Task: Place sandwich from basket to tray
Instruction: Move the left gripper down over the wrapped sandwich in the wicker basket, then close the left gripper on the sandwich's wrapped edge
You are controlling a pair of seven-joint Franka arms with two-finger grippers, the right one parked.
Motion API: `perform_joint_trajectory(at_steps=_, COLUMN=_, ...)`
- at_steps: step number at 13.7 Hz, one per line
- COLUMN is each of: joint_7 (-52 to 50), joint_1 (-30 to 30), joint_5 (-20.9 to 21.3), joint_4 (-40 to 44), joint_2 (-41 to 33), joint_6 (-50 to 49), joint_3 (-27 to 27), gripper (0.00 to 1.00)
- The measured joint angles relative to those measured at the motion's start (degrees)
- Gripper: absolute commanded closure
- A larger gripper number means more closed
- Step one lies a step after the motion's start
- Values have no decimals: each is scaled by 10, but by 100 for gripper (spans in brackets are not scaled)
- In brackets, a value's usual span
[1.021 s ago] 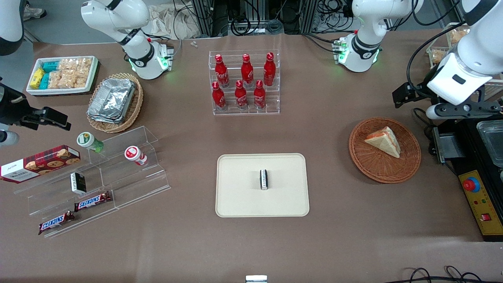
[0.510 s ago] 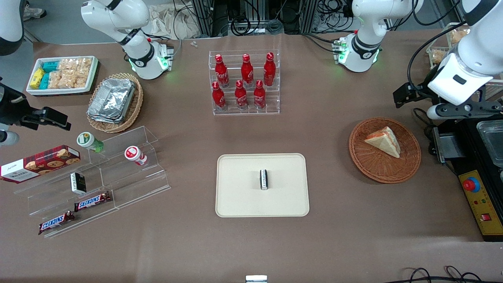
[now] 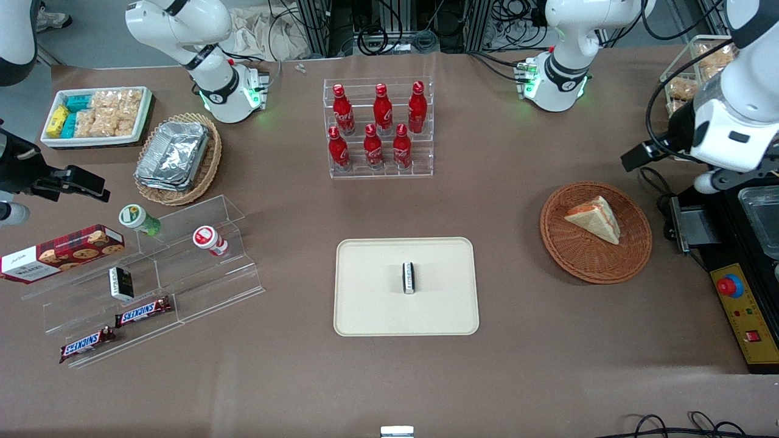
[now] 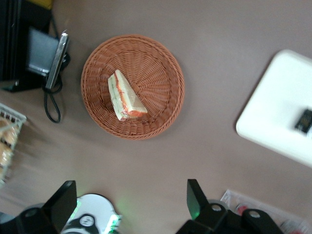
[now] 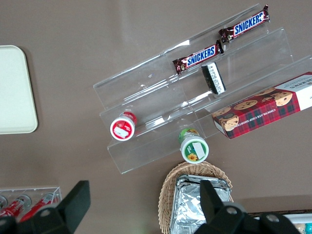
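Observation:
The sandwich [image 3: 593, 219], a pale bread wedge with an orange-red and green edge, lies in the round reddish-brown basket [image 3: 584, 267] toward the working arm's end of the table. The wrist view looks down on the sandwich [image 4: 124, 97] and the basket [image 4: 156, 63]. My left gripper [image 4: 129, 200] is open, its fingers wide apart and nothing between them. It hangs high above the table [image 3: 724, 179], beside the basket and a little farther from the front camera. The cream tray [image 3: 365, 304] lies mid-table with a small dark packet [image 3: 409, 277] on it. The tray [image 4: 278, 112] also shows in the wrist view.
A black control box with a red button [image 3: 730, 286] and a dark device [image 3: 688, 228] stand beside the basket. A rack of red bottles [image 3: 380, 131] stands farther back. A clear acrylic shelf with snacks [image 3: 152, 274] sits toward the parked arm's end.
My left arm has swung sideways toward the working arm's end of the table, slightly away from the basket. The sandwich, basket and tray have not moved.

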Motion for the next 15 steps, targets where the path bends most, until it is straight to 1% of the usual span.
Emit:
perform_joint_trajectory(at_steps=2, joint_7=-42, joint_1=7, joint_5=-13, joint_4=-85, joint_2=-45, joint_6=49, joint_3=26, gripper=0)
perform_joint_trajectory(at_steps=5, joint_7=-106, joint_1=12, joint_5=-16, joint_4=-256, joint_2=-125, joint_6=146, joint_3=40, gripper=0)
perform_joint_trajectory(at_steps=7, joint_7=-150, joint_1=14, joint_5=-16, joint_4=-337, joint_2=-141, joint_6=213, joint_3=41, gripper=0)
perform_joint_trajectory(at_steps=10, joint_7=-187, joint_1=25, joint_5=-18, joint_4=-408, joint_2=-118, joint_6=332, joint_3=42, gripper=0)
perform_joint_trajectory(at_steps=12, joint_7=-194, joint_1=27, joint_5=-22, joint_4=-447, joint_2=-83, joint_6=412, joint_3=43, gripper=0)
perform_joint_trajectory(at_steps=15, joint_7=-211, joint_1=28, joint_5=-24, joint_4=-462, joint_2=-14, joint_6=480, joint_3=46, gripper=0)
